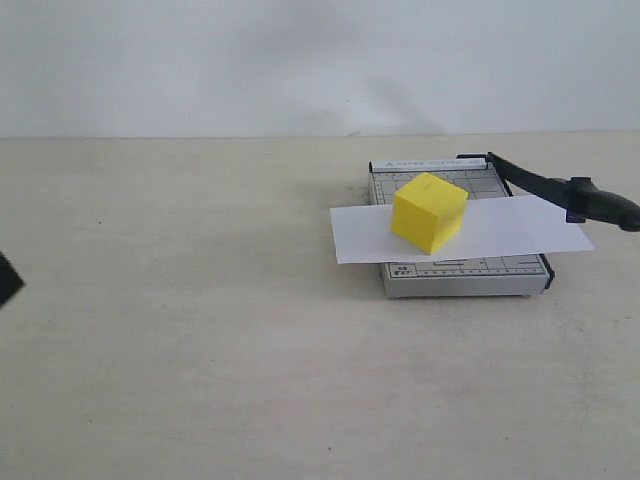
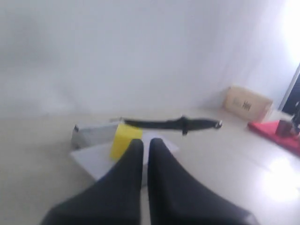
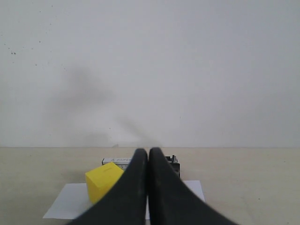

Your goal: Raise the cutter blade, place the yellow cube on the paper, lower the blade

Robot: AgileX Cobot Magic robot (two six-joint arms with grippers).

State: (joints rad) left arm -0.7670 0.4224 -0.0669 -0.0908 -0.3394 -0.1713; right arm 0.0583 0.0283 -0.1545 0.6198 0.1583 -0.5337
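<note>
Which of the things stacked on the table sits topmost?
The bright yellow cube: it rests on the white paper strip, which lies flat across the grey gridded trimmer base beneath.

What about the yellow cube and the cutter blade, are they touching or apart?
Apart. The exterior view shows white paper lying bare between the yellow cube and the cutter blade.

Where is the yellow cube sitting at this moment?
In the exterior view, the yellow cube sits right of centre on the paper lying across the grey trimmer, left of the cutter blade.
</note>
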